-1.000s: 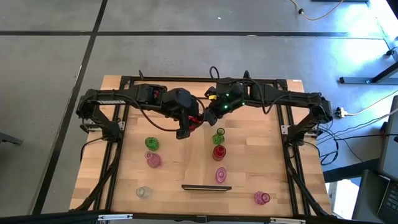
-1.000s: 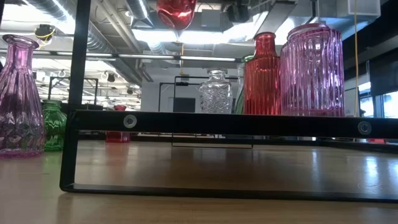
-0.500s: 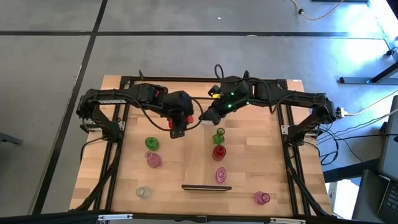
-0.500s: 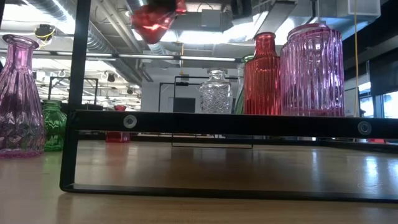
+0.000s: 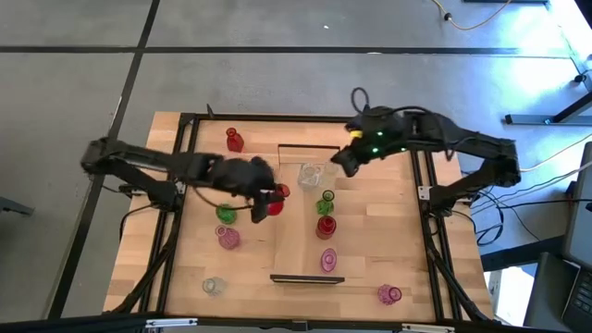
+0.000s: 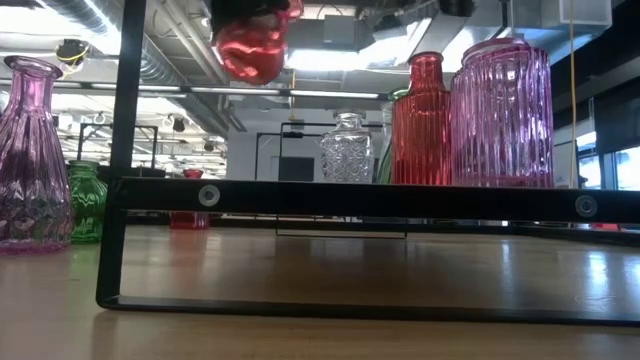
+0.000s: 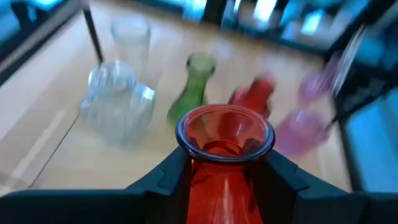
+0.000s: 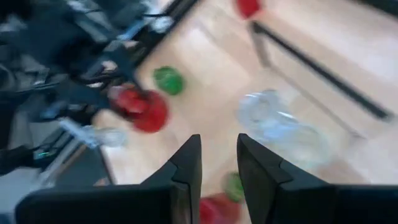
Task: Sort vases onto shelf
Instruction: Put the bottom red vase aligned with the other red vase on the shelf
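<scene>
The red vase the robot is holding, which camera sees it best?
The left wrist view: the red vase fills the middle, its open mouth clear, clamped in the left gripper. The high view shows only a small red spot. The low view shows its body hanging up high. The right wrist view shows a red blur.

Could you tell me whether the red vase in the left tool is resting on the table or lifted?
Lifted: the red vase hangs above the shelf, clamped at its neck by the left tool.

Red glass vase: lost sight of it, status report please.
Left end effector shut on red glass vase, lifted clear. Right end effector open, empty, near clear glass vase. Light-wood shelf below.
</scene>
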Tool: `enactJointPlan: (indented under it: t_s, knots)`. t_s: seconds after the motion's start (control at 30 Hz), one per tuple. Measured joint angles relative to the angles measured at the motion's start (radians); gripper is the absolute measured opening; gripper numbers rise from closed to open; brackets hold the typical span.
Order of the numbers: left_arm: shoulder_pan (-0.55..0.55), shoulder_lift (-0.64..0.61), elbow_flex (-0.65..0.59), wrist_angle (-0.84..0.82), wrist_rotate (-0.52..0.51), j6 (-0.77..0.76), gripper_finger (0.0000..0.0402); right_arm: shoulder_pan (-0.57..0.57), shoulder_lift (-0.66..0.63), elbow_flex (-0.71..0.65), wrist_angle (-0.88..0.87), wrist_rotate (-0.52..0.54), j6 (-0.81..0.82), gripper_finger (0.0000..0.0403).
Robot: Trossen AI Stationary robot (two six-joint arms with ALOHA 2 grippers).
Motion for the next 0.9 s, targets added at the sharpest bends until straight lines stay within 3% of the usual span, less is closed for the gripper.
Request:
enactJointPlan:
  t_s: [0.17, 0.37, 0.47, 0.63, 0.9]
  knots:
    - [-0.067, -0.124, -0.335, 0.539, -0.129, -0.072, 0.0124, -0.007, -0.067, 0.000, -0.069, 0.077, -0.016, 0.0086]
    - [-0.100, -0.051, -0.545, 0.915, -0.252, -0.101, 0.0124, -0.008, -0.106, 0.000, -0.122, 0.077, -0.026, 0.0086]
    - [-0.099, 0.034, -0.574, 1.064, -0.304, -0.111, 0.0124, -0.008, -0.121, 0.000, -0.167, 0.051, -0.027, 0.0085]
    - [-0.100, 0.223, -0.556, 1.268, -0.296, -0.095, 0.0124, -0.008, -0.121, -0.001, -0.253, 0.034, -0.052, 0.0085]
    - [-0.111, 0.403, -0.444, 1.295, -0.279, -0.108, 0.0124, -0.006, -0.121, -0.002, -0.278, 0.031, -0.075, 0.0085]
